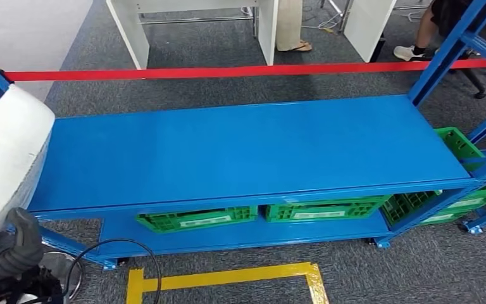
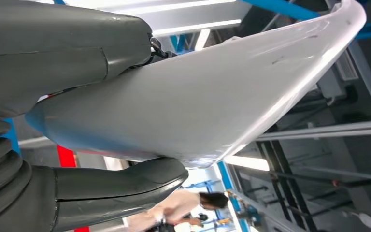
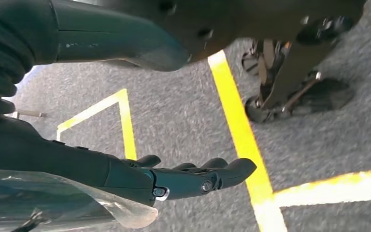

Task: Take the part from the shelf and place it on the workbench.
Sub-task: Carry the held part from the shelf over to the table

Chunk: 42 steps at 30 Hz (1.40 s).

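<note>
Large white part [image 1: 6, 158], smooth and glossy with a rounded, gently curved shell, held at the left end of the blue shelf [image 1: 247, 149], overlapping that end of the top board in the head view. Faint scuff marks visible on its pale surface in the left wrist view [image 2: 212, 92], where one edge curls up into a raised lip. Long axis running roughly upright in the head view, upper end reaching toward the shelf's rear left corner post, lower end down beside the left hand [image 1: 9, 250].

Left hand [image 2: 67, 121] clamped on the part: thick grey thumb pressed on one face, darker fingers [image 2: 121, 186] wrapped under the opposite face, the white shell sandwiched between. Grey ribbed cover bunched just behind the grip.

Right hand [image 3: 174, 176] hanging low over grey carpet [image 3: 183, 116], fingers straight and close together, holding nothing, palm empty. Yellow floor tape [image 3: 234, 111] crossing the carpet beneath it.

Top board of the shelf bare and blue. Green crates [image 1: 196, 218] lined up along the lower board, more at the right end. Red tape [image 1: 228, 71] stretched behind the shelf's rear edge. A person's feet [image 1: 411, 52] seen on the carpet beyond the far right corner.
</note>
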Tool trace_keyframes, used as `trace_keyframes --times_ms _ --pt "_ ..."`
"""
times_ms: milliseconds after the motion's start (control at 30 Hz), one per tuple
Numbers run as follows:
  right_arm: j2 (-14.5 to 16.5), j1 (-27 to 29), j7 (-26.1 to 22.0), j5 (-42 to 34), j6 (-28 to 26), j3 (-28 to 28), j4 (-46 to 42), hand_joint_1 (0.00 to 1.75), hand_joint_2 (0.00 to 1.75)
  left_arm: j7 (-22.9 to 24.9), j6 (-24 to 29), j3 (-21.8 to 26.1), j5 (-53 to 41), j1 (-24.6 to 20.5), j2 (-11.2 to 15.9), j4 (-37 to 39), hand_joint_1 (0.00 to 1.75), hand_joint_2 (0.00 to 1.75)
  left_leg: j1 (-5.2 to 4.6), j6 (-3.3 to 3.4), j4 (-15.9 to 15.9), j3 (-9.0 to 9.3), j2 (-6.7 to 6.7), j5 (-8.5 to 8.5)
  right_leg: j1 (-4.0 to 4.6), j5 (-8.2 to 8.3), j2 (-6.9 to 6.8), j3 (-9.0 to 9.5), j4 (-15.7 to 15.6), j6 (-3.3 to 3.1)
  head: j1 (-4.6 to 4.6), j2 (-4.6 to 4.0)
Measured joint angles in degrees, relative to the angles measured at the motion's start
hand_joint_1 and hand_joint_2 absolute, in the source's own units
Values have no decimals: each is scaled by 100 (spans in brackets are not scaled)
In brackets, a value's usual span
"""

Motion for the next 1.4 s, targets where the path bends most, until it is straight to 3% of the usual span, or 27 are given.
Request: trace_keyframes --times_ms 67,133,200,233,267,333,400,567,633,700,767,800,867,933,1000,1067,1133,1200,1233,1267,1300,1333,1400 --pt "0 -2 1 -1 -2 0 0 0 175 0 1 -2 1 1 1 0 175 175 15 -67 132 -74 -13 -159 -11 56 -5 -68 -11 -112 -13 0" --pt "1 -7 2 -1 -2 0 0 0 175 0 2 -3 3 0 8 0 175 175 33 -131 679 -270 -24 -604 -11 134 -13 -160 -14 -198 -39 0" --pt "2 -5 2 -1 -2 0 0 0 175 0 2 -3 7 1 14 0 175 175 46 -166 1387 -468 -24 -997 3 213 -19 -272 -7 -230 -48 0" --pt "2 -4 2 -1 -1 0 0 0 175 0 2 -3 8 2 14 0 175 175 48 -167 1540 -470 -24 -1036 9 251 -20 -322 -4 -231 -48 0" --pt "2 -5 2 -1 -1 0 0 0 175 0 2 -3 8 2 15 0 175 175 48 -159 1475 -372 -24 -962 15 287 -21 -367 -1 -228 -48 0" --pt "2 -8 2 -1 -1 0 0 0 175 0 2 -3 8 0 15 0 175 175 46 -114 812 63 -26 -620 25 354 -13 -433 0 -215 -47 0" --pt "2 -10 2 -1 -1 0 0 0 175 0 2 -3 8 -3 15 0 175 175 44 -79 280 380 -28 -403 30 390 -6 -461 0 -203 -46 0" --pt "2 -11 2 -1 -1 0 0 0 175 0 2 -3 8 -4 15 0 175 175 42 -71 180 440 -30 -375 30 397 -5 -465 0 -199 -46 0" --pt "3 -11 2 -1 -1 0 0 0 175 0 2 -3 5 -12 15 -1 175 175 29 -16 -76 516 -37 -333 25 475 0 -501 -17 -116 -50 0" --pt "4 -10 3 0 -1 0 0 0 175 0 1 0 3 -21 12 -2 175 175 12 107 -312 341 -18 -95 25 -44 2 -752 739 28 -34 0" --pt "4 -10 4 0 -1 0 0 0 175 0 -1 3 3 -24 8 -2 175 175 2 172 -306 14 10 170 31 -484 0 -850 1516 91 -16 0" --pt "4 -11 4 0 -1 0 0 0 175 0 -2 3 3 -24 8 -2 175 175 -2 162 -284 -79 12 226 32 -329 -2 -680 1421 85 -15 0" --pt "4 -24 4 0 -1 0 0 0 175 0 -2 3 3 -24 8 -3 175 175 -11 129 -217 -218 14 310 41 -99 -7 -74 653 49 -13 0" --pt "4 -47 2 1 -1 0 0 0 175 0 -2 4 2 -26 8 -4 175 175 -24 79 -147 -305 17 387 58 -173 -6 426 -115 1 -16 0" --pt "4 -51 1 1 -1 0 0 0 175 0 -2 4 1 -28 9 -6 175 175 -21 16 -127 -349 23 477 78 -235 -2 506 -355 -57 -16 0" --pt "4 -47 3 0 -1 0 0 0 175 0 -2 1 2 -23 10 -7 175 175 -2 -56 -63 -409 2 391 66 -143 -28 394 -355 -157 -9 0" --pt "4 -49 4 -1 -4 -1 0 0 175 0 -1 -1 4 -17 15 -7 175 175 20 -121 329 -536 -22 -96 45 -11 -57 255 -362 -239 -26 0" --pt "4 -46 4 -2 -6 -1 0 0 175 0 0 -2 6 -16 20 -7 175 175 43 -171 1041 -662 -24 -644 47 121 -64 119 -348 -254 -48 0" --pt "4 -45 4 -2 -4 -1 0 0 175 0 0 -2 7 -15 24 -7 175 175 54 -189 1343 -675 -24 -739 47 190 -64 40 -332 -250 -47 0" --pt "4 -45 4 -1 -3 -1 0 0 175 0 0 -2 7 -15 26 -7 175 175 63 -199 1495 -621 -24 -697 47 254 -65 -45 -310 -241 -48 0" --pt "4 -46 4 -1 -2 -1 0 0 175 0 0 -2 7 -16 27 -7 175 175 71 -201 1443 -479 -24 -552 46 310 -64 -142 -281 -228 -48 0" --pt "4 -47 4 -1 -1 -1 0 0 175 0 0 -1 8 -17 28 -7 175 175 76 -193 1177 -245 -24 -374 45 354 -63 -233 -245 -212 -48 0" --pt "4 -49 4 -1 -1 -2 0 0 175 0 0 -2 6 -23 28 -8 175 175 72 -147 309 340 -33 -267 50 425 -55 -367 -173 -162 -46 0"
